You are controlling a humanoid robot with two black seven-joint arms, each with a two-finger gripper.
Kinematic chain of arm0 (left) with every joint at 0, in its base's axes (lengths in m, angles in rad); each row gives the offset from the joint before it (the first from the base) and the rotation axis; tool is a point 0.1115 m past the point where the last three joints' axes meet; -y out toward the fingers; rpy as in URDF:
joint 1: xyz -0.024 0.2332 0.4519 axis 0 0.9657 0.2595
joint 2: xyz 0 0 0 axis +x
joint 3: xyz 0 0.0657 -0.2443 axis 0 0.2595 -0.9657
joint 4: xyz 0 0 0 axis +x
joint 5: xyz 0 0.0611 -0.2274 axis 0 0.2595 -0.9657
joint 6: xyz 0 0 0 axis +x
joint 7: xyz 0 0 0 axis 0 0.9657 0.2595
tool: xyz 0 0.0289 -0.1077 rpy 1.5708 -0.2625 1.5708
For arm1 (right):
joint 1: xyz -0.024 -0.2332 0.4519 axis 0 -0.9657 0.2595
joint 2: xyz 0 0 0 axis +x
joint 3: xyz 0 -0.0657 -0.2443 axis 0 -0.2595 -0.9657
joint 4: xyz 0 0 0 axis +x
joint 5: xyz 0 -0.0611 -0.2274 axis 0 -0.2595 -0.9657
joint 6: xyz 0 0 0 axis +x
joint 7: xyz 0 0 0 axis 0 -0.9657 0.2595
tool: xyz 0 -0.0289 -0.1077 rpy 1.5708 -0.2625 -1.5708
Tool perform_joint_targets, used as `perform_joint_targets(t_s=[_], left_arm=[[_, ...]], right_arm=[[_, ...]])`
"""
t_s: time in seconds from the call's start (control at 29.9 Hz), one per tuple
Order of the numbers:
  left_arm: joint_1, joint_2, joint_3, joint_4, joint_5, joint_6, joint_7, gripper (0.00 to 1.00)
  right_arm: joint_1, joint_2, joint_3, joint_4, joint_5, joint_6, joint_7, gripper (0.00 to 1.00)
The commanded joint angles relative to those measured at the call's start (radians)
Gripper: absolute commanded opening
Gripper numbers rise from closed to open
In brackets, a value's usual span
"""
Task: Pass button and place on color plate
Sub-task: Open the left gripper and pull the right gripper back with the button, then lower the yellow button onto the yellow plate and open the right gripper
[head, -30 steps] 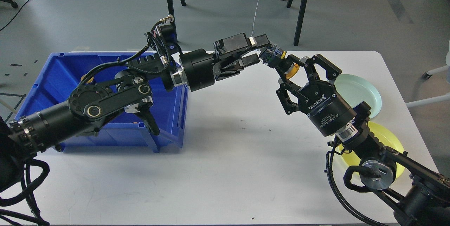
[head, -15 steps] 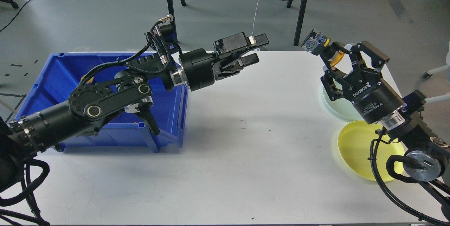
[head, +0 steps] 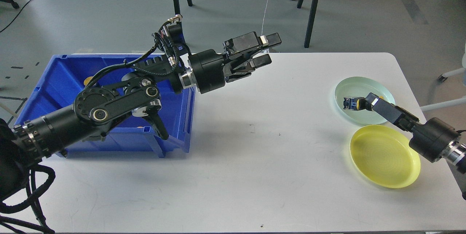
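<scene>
White bench: blue bin at left edge, pale green plate and yellow plate near right edge, just beside each other. Left end effector: released, fingers spread, raised above far bench edge. Right end effector: clenched on the button, well above the pale green plate. Bench centre bare between arms.

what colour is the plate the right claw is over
Pale mint green plate, seen in the head view; the right claw holds the button over it.
</scene>
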Motion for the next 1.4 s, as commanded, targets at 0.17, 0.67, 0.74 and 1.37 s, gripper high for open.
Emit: perform_joint_targets(t_s=[0.17,0.67,0.74,1.37], left_arm=[[0.002,-0.001,0.0,0.0,0.0,0.0,0.0,0.94],[0.021,-0.001,-0.026,0.0,0.0,-0.004,0.0,0.94],[0.023,-0.001,-0.026,0.0,0.0,-0.004,0.0,0.94],[0.023,-0.001,-0.026,0.0,0.0,-0.006,0.0,0.94]], right_arm=[[0.051,-0.119,-0.115,-0.121,-0.259,-0.007,0.0,0.02],[0.048,0.025,-0.123,-0.207,-0.266,-0.044,0.0,0.2],[0.048,0.047,-0.123,-0.217,-0.265,-0.047,0.0,0.25],[0.035,0.07,-0.144,-0.222,-0.25,-0.087,0.0,0.5]])
